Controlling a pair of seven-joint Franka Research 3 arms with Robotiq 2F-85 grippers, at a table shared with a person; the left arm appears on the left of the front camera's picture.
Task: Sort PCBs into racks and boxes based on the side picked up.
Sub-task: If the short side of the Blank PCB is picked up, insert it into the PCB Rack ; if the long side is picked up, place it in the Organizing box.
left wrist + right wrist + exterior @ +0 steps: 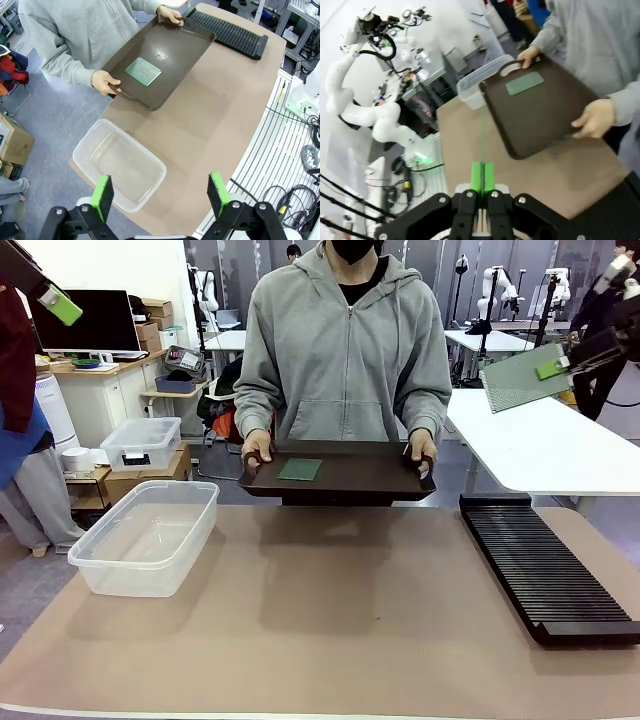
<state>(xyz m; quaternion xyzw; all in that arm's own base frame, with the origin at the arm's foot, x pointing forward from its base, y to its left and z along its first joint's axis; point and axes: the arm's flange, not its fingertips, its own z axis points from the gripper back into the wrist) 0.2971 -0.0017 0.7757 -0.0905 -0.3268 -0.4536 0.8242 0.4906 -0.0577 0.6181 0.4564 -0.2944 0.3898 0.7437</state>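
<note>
You were looking across a busy workshop rm: grey floor, white tables behind the person, a dark monitor on a cabinet at far left w/ cardboard boxes beside it, and a small lidded clear box lower down.

Your table was covered in a plain tan mat, flat and smooth, w/ soft shadows under the things on it. The person, in a grey hoodie, stood at the far side and held a dark brown tray level just over the far edge, a hand on each handle.

The rack, long, black and many-slotted, lay flat on the table's right side. The tub, clear w/ no lid, sat on the left side, well apart from the rack.

Your left claw hung high over the tub end of the table, jaws spread wide, nothing btwn the green pads. Your right claw was up high on the right, pinched tight on the raised PCB by one edge. That board was tilted, a finely gridded face twd the front cam; from the wrist it read edge-on as a thin green line. The tray PCB lay flat on the tray, left of its middle.
</note>
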